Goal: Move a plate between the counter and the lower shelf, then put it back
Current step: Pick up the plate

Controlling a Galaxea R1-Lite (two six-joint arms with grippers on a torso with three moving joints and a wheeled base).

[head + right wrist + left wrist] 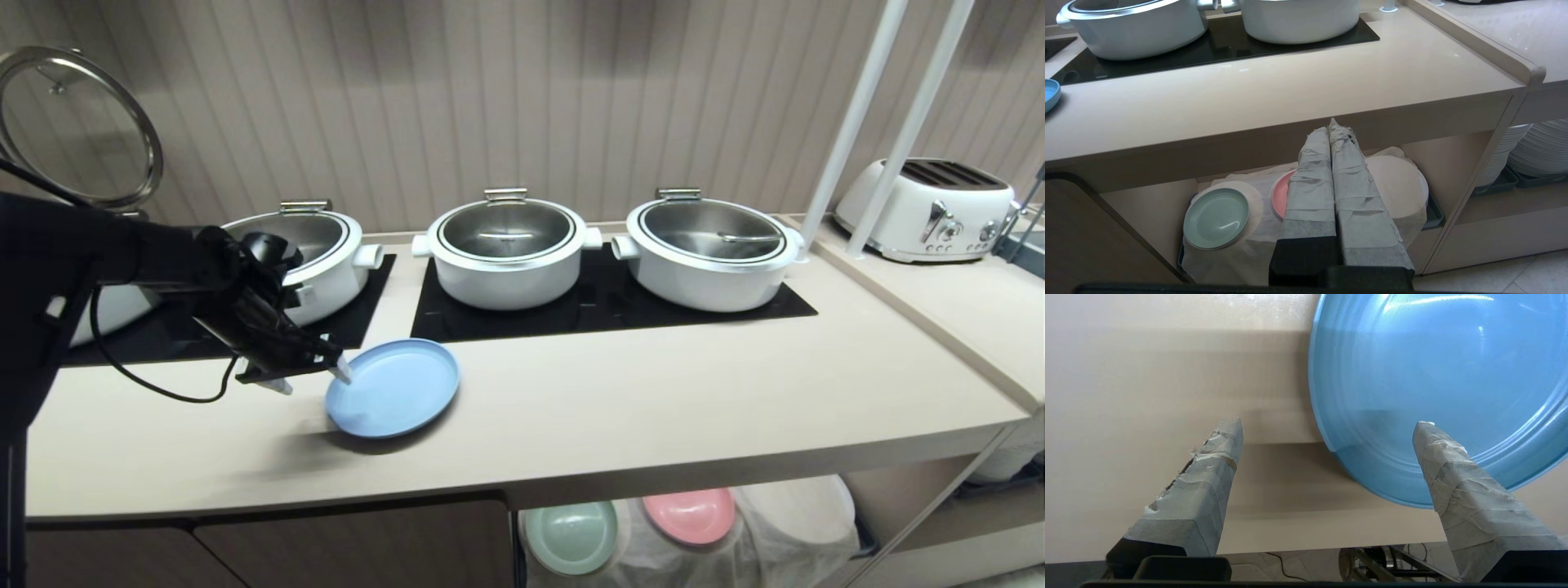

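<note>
On the beige surface [653, 384], near its front edge, the light blue plate [393, 387] is lying flat. One finger [1447, 473] of the left pincer [314, 371] is hanging over its rim and could bump it forward. That pincer is spread wide, holding nothing, its arm reaching in low. Above counter height, back from the front edge, the right pincer [1332, 130] is waiting, pressed together.

Black cabled arm [122, 261]; grey tape-wrapped gripper fingers [1200, 486].
</note>
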